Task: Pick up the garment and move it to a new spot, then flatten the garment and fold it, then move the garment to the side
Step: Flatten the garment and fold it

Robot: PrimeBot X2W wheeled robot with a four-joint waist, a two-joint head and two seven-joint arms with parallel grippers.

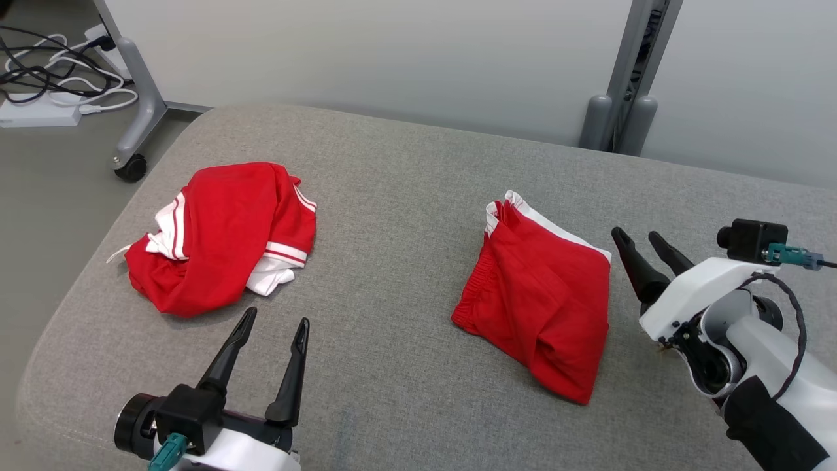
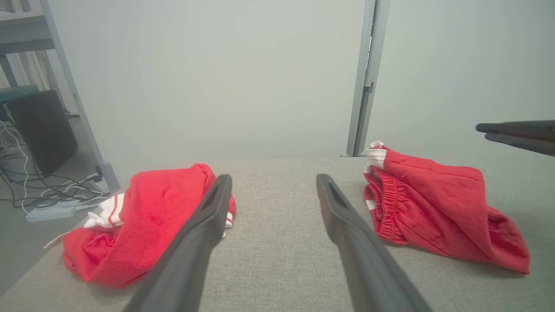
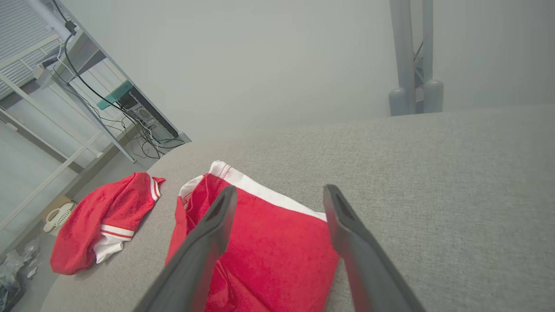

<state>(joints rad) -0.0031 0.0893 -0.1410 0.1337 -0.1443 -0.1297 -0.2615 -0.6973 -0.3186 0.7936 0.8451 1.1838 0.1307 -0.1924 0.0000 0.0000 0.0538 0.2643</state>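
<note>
Shorts (image 1: 539, 307) look folded, lying at right.
Left gripper (image 1: 277, 316) and right gripper (image 1: 635, 233) released, empty; crumpled shirt (image 1: 222, 235) apparently yet to flatten and fold.

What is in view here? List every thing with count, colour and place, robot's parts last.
crumpled garment: one, red with white stripes, left part of the pad
folded garment: one, red with a white edge, right part of the pad
pad: one, grey, under both garments
cables: several, black and white, floor at far left
power strip: one, white, floor by the cables
stand leg: one, grey with a black wheel, floor left of the pad
post: one, grey, behind the pad at right
left hand: dark fingers, open, near the crumpled garment, holding nothing
right hand: dark fingers, open, right of the folded garment, holding nothing
</note>
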